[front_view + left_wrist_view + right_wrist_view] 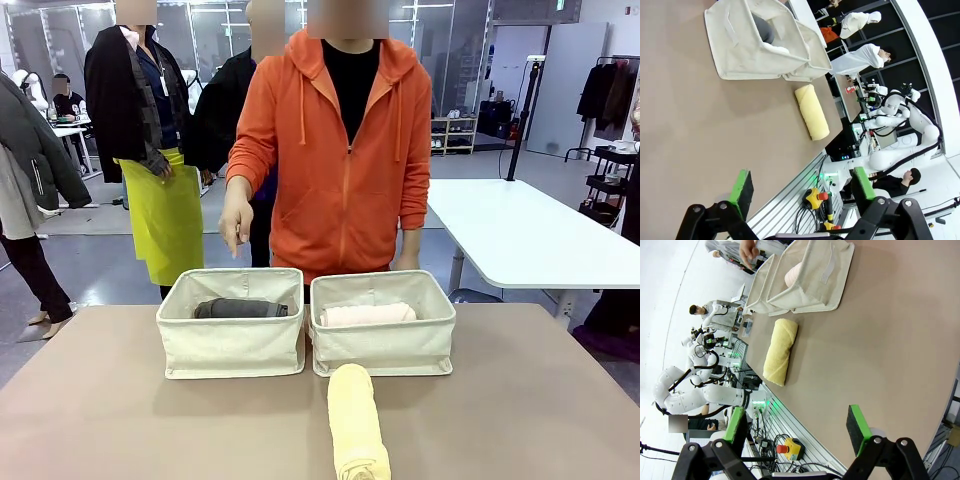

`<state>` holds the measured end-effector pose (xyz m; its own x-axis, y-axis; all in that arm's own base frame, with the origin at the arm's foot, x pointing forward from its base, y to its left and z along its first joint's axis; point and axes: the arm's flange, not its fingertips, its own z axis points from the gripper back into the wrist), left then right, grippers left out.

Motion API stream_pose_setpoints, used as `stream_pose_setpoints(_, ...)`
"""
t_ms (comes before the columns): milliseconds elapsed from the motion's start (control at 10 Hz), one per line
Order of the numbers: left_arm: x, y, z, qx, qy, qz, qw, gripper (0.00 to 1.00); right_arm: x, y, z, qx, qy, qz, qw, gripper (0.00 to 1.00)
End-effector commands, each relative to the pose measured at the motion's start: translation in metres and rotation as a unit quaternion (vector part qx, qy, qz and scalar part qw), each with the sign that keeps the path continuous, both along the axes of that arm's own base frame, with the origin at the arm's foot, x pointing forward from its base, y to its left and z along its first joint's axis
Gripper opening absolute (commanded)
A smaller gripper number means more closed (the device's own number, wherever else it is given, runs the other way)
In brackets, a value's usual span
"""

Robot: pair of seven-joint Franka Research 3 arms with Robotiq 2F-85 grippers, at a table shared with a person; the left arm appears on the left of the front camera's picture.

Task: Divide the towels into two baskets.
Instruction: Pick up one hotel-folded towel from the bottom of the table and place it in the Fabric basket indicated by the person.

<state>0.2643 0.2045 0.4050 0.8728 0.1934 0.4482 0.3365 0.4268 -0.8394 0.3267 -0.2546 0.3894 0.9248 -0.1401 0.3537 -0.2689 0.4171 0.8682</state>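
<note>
Counter: brown, carrying two baskets.
Yellow towel: we see it lying well ahead of our fingers.
Left fingers: released.
Right fingers: released.

Brown surface, matte, w/ three things sitting directly on it. Two cream canvas baskets side by side near the far edge, walls touching: left basket and right basket. Pale yellow towel roll lies on the bare top just in front of the right basket, lengthwise toward the robot's side, its far end approx. touching the basket wall.
</note>
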Motion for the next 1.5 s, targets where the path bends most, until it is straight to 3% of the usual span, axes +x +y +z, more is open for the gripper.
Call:
stream_pose_setpoints(0, -0.002, 0.001, 0.001, -0.008, -0.008, -0.002, 1.0, 1.0, -0.001, 0.0, 0.002, -0.004, -0.003, 0.006, 1.0, 1.0)
stream_pose_setpoints(900, -0.002, 0.001, 0.001, -0.008, -0.008, -0.002, 1.0, 1.0, 0.0, 0.0, 0.0, 0.0, 0.0, 0.0, 1.0, 1.0)
stream_pose_setpoints(1200, -0.002, 0.001, 0.001, -0.008, -0.008, -0.002, 1.0, 1.0, 0.036, 0.109, 0.007, -0.076, 0.028, 0.136, 0.987, 1.0)
stream_pose_setpoints(1400, -0.002, 0.001, 0.001, -0.008, -0.008, -0.002, 1.0, 1.0, 0.042, 0.182, 0.009, -0.132, 0.032, 0.17, 0.976, 1.0)
